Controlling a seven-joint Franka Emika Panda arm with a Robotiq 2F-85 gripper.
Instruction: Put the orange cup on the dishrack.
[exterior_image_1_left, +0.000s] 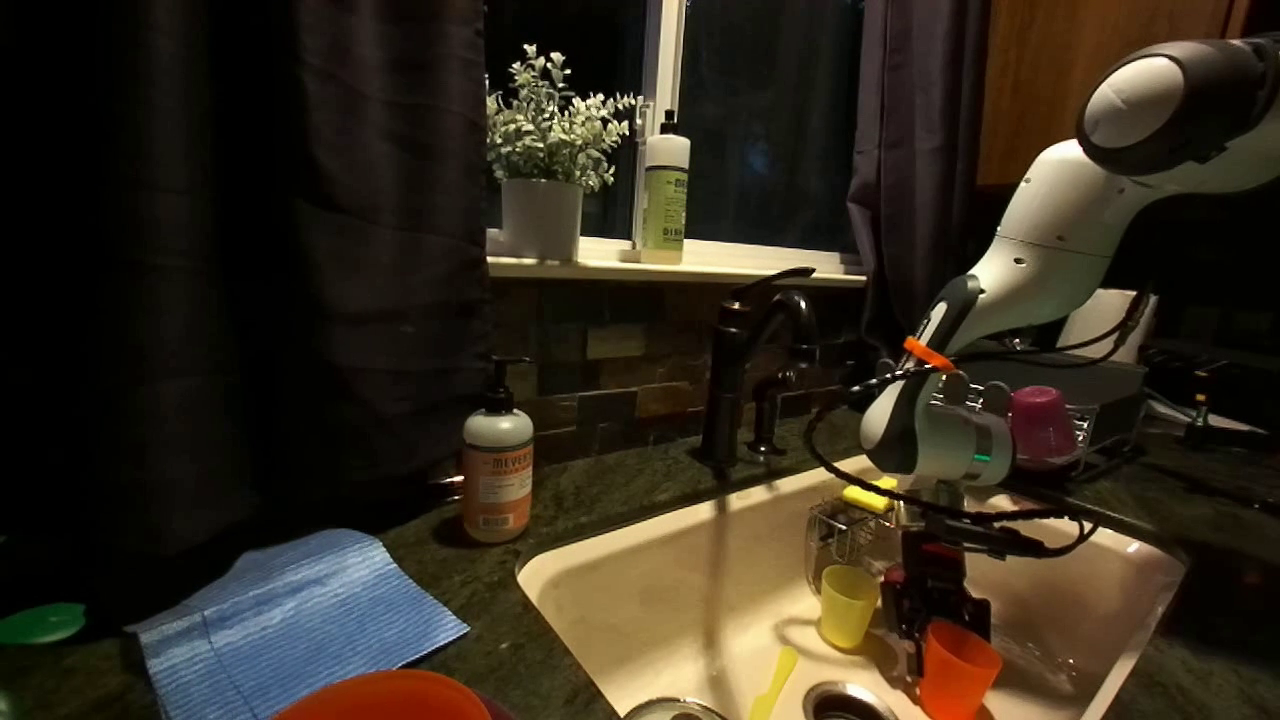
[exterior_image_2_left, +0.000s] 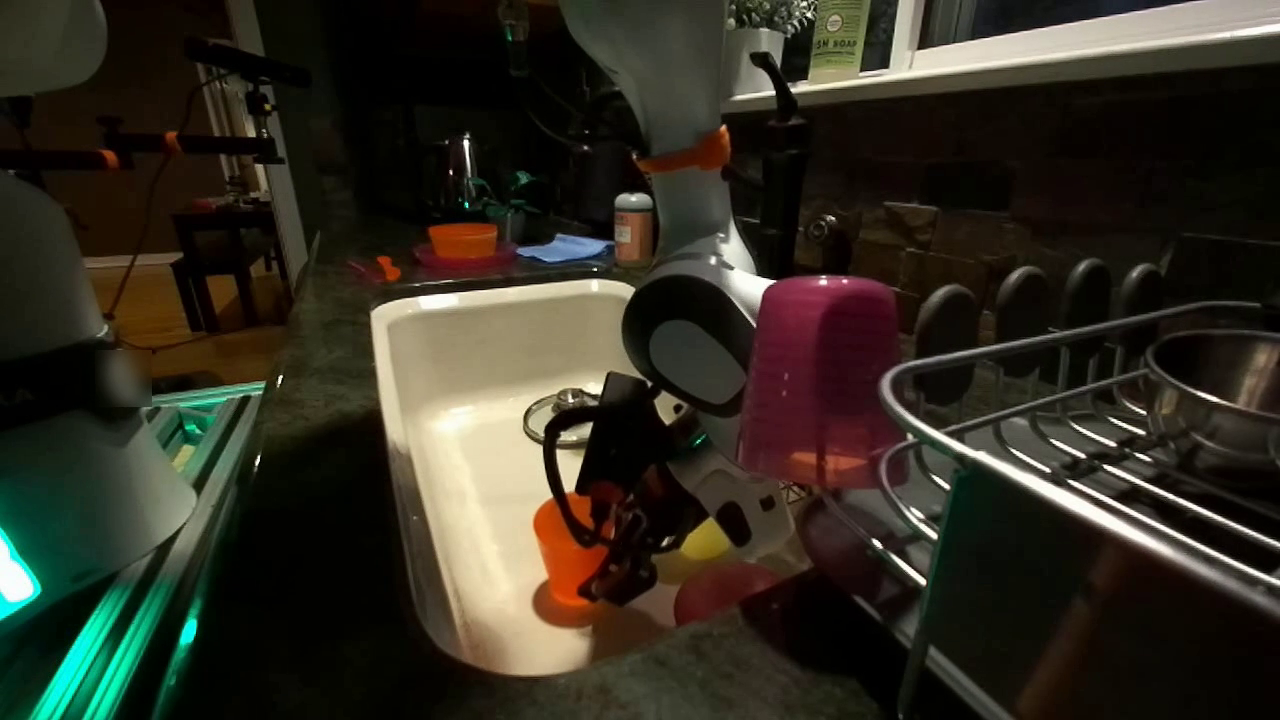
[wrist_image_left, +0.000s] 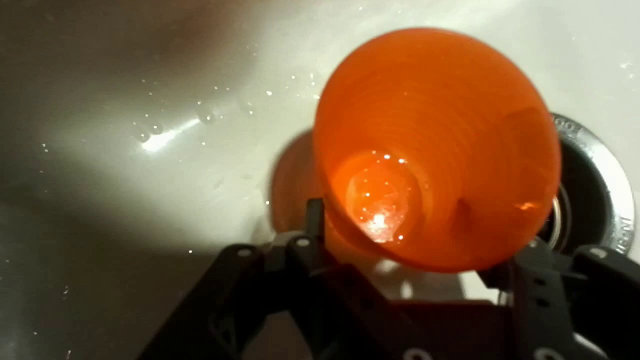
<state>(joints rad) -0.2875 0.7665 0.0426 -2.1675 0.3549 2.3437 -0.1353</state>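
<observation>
Cup (exterior_image_1_left: 957, 672) — orange-red, tapered, plastic — in glossy cream oblong sink basin (exterior_image_1_left: 640, 580), just right of round steel-rimmed drain (exterior_image_1_left: 848, 705) in an exterior view. Black two-fingered pincer (wrist_image_left: 404, 246) straddles it; can't tell if clamped. Prob. light, thin-walled w/ some flex; bright droplets (wrist_image_left: 401, 161) inside suggest slippery. Hold opp. sides, below rim.

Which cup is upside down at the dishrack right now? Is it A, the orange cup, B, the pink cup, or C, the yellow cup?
B: in both exterior views the pink cup has its narrower end up at the dishrack, while the orange cup and the yellow cup are in the sink.
</observation>
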